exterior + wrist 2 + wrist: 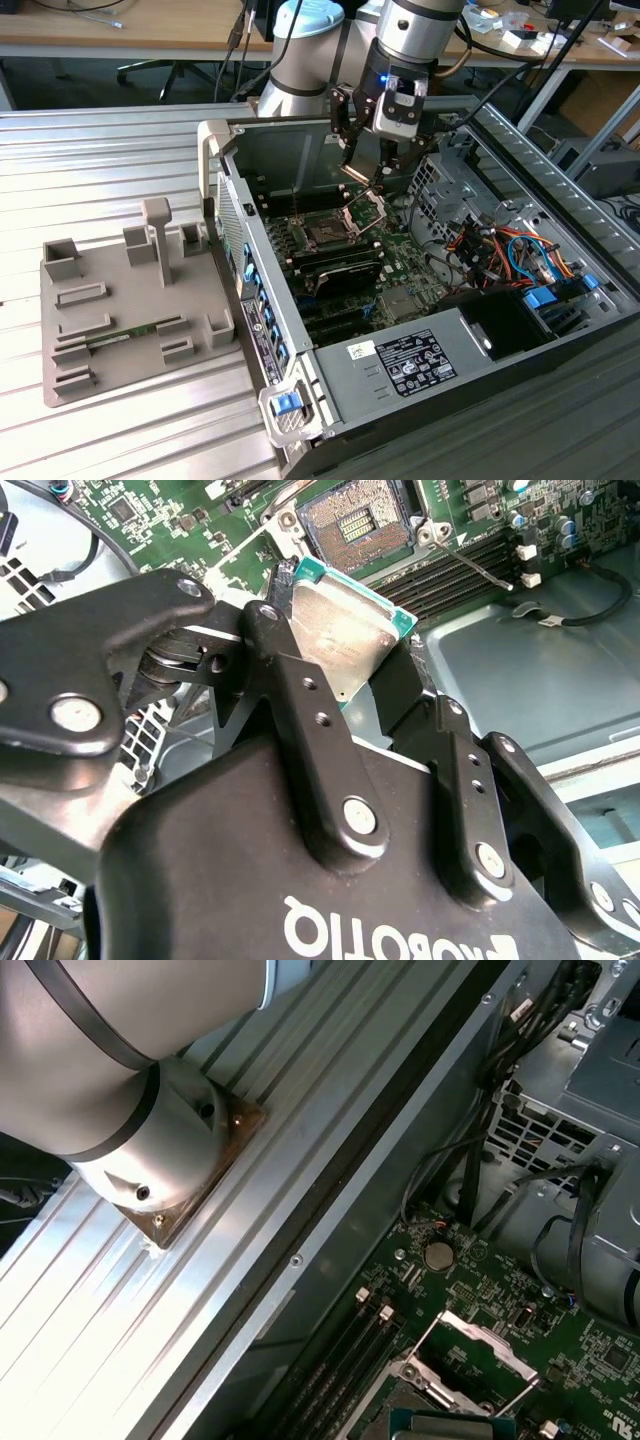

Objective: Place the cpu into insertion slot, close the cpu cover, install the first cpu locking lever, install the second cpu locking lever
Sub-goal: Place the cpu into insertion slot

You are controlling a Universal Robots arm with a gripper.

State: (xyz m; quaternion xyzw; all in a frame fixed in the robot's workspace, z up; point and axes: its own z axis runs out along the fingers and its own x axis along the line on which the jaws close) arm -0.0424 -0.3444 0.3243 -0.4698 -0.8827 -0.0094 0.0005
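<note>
1. Counted one robot arm (310, 40) and one gripper (340, 655) with two black fingers (300, 710). The jaws were clamped on opposite edges of the cpu, so closed on it.
2. One cpu (345, 620), with a silvery top and a green rim. It hung tilted between the fingers, above the motherboard (180, 525) and just beside the socket, not seated in it.
3. One insertion slot (355, 525). Its contact field was exposed, and it sat in the part of the board toward the case's far wall in the exterior view.
4. One cpu cover (365, 208), flipped up on its hinge at the socket's right edge in the exterior view. The first wrist view caught it standing open as well.
5. One thin lever rod (470, 562) lay slanted off a socket corner, crossing toward the long memory slots (470, 585). I couldn't count those slots for sure.
6. One open PC case (440, 350) lay on its side. One black rectangular module (335, 265) sat just beside the socket toward the case's near end, and a tangle of orange and blue cables (520, 250) ran along the wall on the exterior view's right.
7. One grey fixture tray (120, 300) lay flat, right up against the case on the exterior view's left.
8. The surface was a ribbed aluminium tabletop (100, 160), with the arm's base (150, 1130) bolted onto it. The room behind had wooden desks (120, 30), a chair base (150, 70) and a dark floor.
</note>
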